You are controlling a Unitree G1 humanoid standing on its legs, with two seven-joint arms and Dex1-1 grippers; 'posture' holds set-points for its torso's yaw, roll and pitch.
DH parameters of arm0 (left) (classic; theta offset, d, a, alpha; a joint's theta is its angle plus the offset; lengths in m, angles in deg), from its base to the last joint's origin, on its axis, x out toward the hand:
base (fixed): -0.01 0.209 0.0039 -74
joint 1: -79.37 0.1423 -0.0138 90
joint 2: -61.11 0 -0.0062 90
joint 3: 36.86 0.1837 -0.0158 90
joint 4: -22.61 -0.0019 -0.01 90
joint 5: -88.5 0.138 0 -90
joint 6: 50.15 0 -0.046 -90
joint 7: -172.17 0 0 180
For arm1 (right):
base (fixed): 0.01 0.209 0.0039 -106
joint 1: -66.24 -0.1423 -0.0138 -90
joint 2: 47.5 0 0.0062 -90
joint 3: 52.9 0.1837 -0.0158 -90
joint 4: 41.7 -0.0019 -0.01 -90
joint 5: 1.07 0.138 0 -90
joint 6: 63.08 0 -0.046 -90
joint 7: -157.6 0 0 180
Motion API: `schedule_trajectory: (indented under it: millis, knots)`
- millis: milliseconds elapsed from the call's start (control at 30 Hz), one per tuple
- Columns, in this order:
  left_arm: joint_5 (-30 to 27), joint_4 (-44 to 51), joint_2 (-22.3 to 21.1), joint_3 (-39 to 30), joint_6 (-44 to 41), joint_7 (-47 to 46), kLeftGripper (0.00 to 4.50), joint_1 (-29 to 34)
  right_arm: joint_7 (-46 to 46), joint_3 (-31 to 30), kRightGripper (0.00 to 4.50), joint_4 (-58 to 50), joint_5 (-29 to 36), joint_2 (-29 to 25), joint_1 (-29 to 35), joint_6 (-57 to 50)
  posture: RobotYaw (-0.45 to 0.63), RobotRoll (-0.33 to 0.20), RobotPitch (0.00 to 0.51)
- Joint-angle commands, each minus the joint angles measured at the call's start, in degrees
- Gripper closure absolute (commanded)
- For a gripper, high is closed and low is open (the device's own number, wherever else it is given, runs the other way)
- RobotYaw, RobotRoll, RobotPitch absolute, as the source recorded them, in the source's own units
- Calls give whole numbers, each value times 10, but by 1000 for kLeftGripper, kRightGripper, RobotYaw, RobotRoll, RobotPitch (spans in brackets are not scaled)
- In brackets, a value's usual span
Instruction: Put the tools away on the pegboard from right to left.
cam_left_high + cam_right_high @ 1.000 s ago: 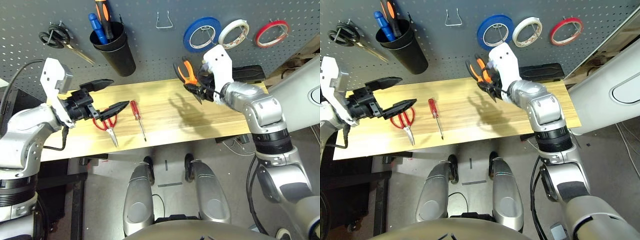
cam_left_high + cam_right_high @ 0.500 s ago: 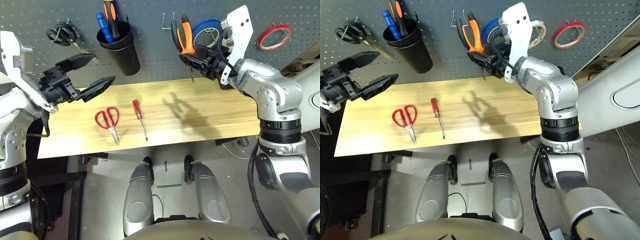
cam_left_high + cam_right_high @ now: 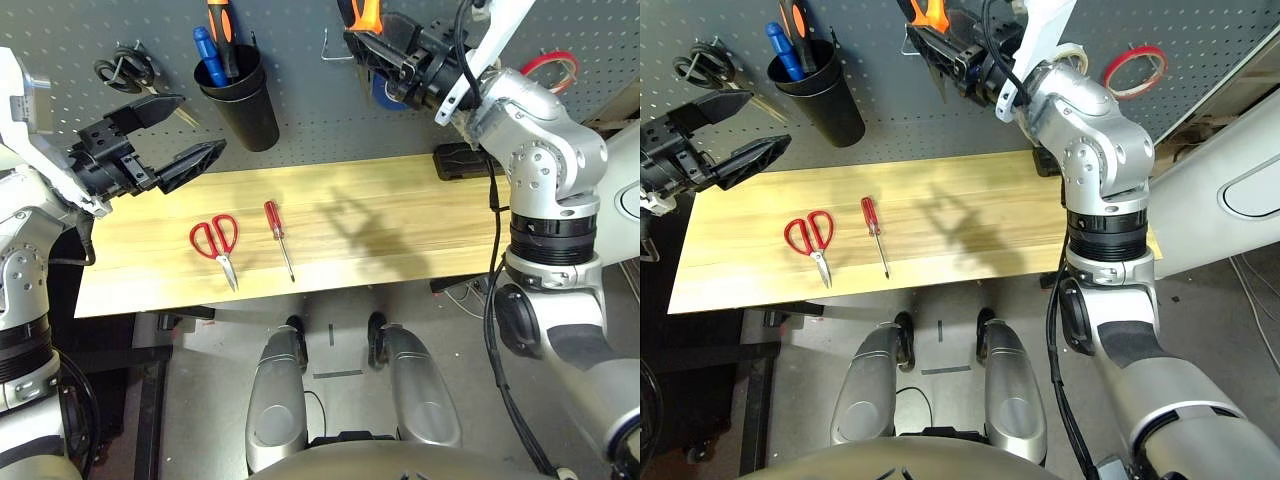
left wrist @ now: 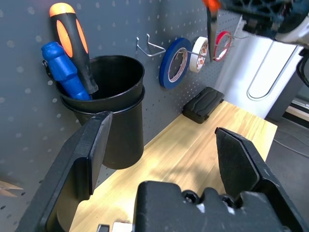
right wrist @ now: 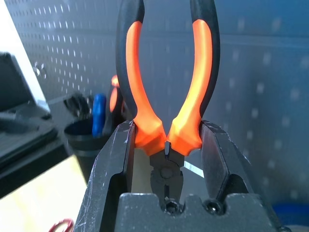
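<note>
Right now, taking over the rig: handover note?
Left pincer: open, nothing held, left of the black cup.
Right pincer: shut on orange-and-black-handled pliers, handles up, in front of the dark grey pegboard.
Done: thin red tape ring hung at right.
Left: hang the pliers, probably on the bare wire hook; then slim red-handled screwdriver and red-handled scissors, both lying on the wooden table.

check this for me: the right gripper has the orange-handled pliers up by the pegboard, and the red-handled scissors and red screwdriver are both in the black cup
The scissors and screwdriver aren't in the cup: the left eye view shows both lying on the wooden table. The rest is right.
</note>
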Motion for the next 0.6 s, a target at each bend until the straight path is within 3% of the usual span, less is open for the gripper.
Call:
schedule_trajectory:
  millis: [33, 300, 600]
  knots:
    - [-4, 1, 4, 8, -4, -2, 0, 1, 2, -21, 2414, 15, -37, -1, -21, 75, 19, 0, 210]
    - [-3, -4, 5, 14, -3, 0, 0, -5, 35, -45, 2414, 53, -93, 28, -37, 174, 13, 0, 213]
    - [0, -12, 7, 27, -1, 1, 0, -19, 75, -125, 2414, 144, -239, 26, -31, 335, 6, 0, 212]
